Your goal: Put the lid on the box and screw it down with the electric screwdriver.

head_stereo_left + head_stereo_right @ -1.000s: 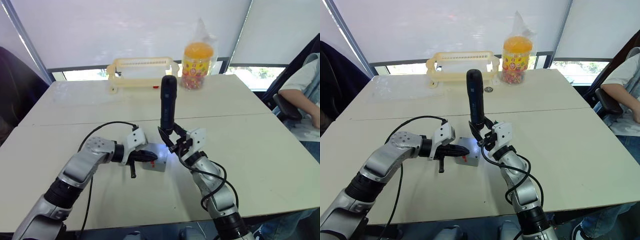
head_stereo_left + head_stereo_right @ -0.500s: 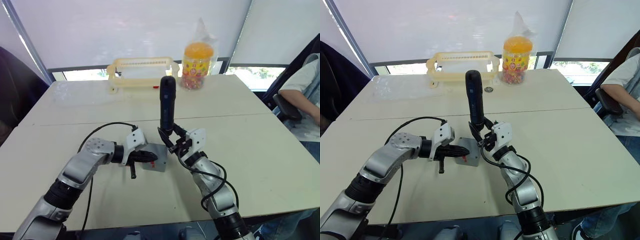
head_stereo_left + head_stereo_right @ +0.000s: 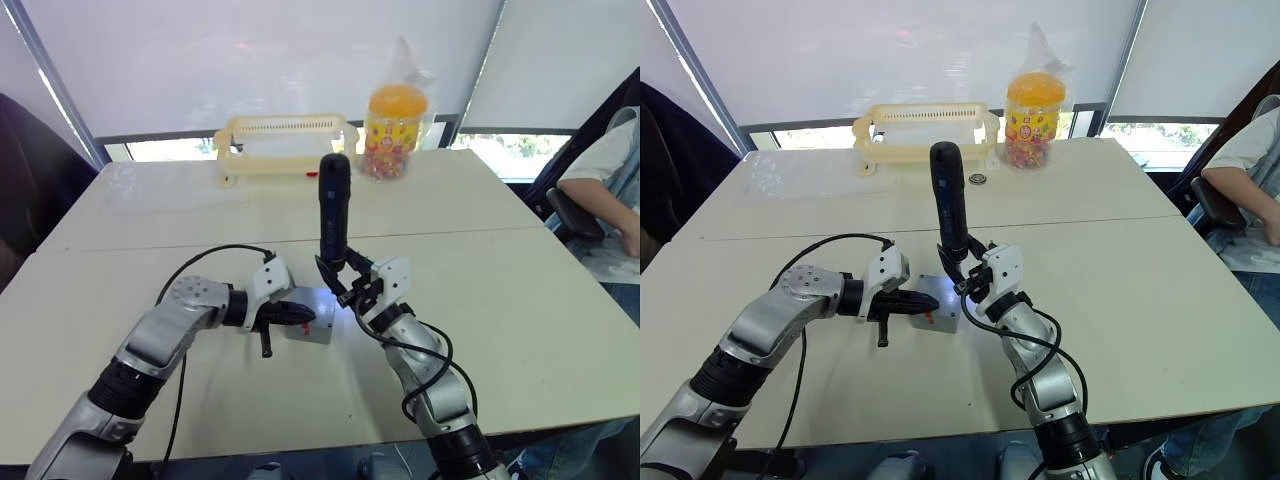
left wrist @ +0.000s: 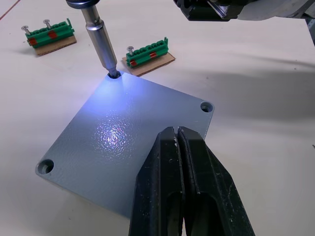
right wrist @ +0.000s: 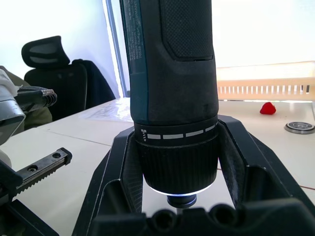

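The grey lid (image 4: 123,147) lies flat on the box (image 3: 312,328) near the middle of the table. My left gripper (image 3: 300,314) is shut, its joined fingertips (image 4: 176,133) resting on the lid's top. My right gripper (image 3: 345,276) is shut on the electric screwdriver (image 3: 334,205), holding it upright by its lower end. The metal bit (image 4: 101,46) stands in one corner screw hole, and the tool's light glows bluish on the plate. Two other corner holes show with no screw in them. The box's sides are mostly hidden under the lid and the gripper.
Two green screw holders (image 4: 147,51) (image 4: 48,34) lie just past the box. At the table's far edge stand a cream basket (image 3: 285,140) and an orange-lidded jar in a bag (image 3: 395,125), with a small metal ring (image 3: 979,179) nearby. A seated person (image 3: 610,190) is at the right.
The glow on the lid was there a second ago, was gone half a second ago, and is back now. The screwdriver's top has tipped slightly left. The left arm has held still.
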### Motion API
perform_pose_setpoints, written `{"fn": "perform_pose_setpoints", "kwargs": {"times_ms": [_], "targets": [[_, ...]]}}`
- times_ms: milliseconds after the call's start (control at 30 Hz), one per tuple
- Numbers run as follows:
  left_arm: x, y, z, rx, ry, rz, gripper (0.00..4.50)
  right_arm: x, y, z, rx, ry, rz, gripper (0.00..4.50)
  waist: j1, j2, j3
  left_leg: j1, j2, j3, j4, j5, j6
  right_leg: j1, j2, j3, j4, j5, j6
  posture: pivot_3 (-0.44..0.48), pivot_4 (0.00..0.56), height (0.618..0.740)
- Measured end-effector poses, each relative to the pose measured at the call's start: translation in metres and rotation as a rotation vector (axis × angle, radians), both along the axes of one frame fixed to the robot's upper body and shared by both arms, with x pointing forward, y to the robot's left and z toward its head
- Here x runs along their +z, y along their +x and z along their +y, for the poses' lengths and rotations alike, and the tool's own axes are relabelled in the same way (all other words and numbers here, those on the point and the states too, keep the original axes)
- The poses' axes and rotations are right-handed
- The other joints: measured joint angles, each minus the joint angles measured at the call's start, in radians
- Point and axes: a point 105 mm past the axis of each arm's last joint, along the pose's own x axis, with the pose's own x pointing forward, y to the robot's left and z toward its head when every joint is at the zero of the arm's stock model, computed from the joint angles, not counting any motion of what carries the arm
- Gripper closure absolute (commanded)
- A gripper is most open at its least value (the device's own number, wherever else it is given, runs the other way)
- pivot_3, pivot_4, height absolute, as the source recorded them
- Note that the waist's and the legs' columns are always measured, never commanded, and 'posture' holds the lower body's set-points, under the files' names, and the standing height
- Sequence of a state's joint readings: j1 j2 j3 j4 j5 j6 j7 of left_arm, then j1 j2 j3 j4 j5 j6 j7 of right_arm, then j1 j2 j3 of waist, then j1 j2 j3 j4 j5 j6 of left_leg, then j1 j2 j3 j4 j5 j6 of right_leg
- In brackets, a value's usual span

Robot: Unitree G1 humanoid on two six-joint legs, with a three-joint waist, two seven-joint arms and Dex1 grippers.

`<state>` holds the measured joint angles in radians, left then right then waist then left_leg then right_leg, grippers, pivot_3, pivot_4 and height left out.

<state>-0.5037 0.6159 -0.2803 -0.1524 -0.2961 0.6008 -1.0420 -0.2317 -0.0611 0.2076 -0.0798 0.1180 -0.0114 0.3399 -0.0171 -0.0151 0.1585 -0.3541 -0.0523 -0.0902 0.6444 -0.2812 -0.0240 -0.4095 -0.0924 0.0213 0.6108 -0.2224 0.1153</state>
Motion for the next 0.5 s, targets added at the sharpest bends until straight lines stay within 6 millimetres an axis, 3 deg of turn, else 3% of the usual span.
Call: {"fn": "perform_pose_setpoints", "kwargs": {"times_ms": [100,233,367,400,500], "targets": [[0.0,0.0,-0.001,-0.001,-0.003,-0.001,4.45,0.003,0.001,-0.004,-0.008,-0.002,-0.009,2.8,0.001,0.0,0.0,-0.001,0.0,0.0,0.0,0.0,0.0,0.0,0.0,0.0,0.0,0.0,0.0,0.0,0.15,0.74],[0.003,0.001,-0.003,-0.009,-0.013,-0.019,4.45,0.023,0.001,-0.011,-0.003,0.031,0.03,2.8,0.006,0.004,0.009,-0.005,-0.002,0.0,0.001,0.0,0.0,-0.004,-0.002,-0.001,0.0,0.0,0.0,0.0,0.15,0.74],[0.01,0.005,-0.002,-0.004,-0.029,-0.047,4.45,0.043,0.001,-0.018,-0.016,0.076,0.109,2.8,0.007,0.005,0.015,-0.023,-0.003,-0.001,0.003,0.002,-0.002,-0.023,-0.003,-0.001,0.004,0.007,-0.001,0.0,0.15,0.74],[0.009,0.005,-0.002,-0.004,-0.025,-0.049,4.45,0.053,0.0,-0.019,-0.017,0.098,0.104,2.8,0.007,0.007,0.016,-0.024,-0.003,-0.001,0.002,0.002,-0.002,-0.024,-0.003,-0.001,0.003,0.007,-0.001,0.0,0.15,0.74],[0.008,0.005,-0.006,-0.009,-0.044,-0.039,4.45,0.108,-0.012,-0.022,0.001,0.171,-0.037,2.8,0.004,0.008,0.017,-0.026,-0.003,0.0,0.002,0.002,-0.002,-0.026,-0.003,-0.002,0.003,0.007,0.0,0.0,0.15,0.74]]}}
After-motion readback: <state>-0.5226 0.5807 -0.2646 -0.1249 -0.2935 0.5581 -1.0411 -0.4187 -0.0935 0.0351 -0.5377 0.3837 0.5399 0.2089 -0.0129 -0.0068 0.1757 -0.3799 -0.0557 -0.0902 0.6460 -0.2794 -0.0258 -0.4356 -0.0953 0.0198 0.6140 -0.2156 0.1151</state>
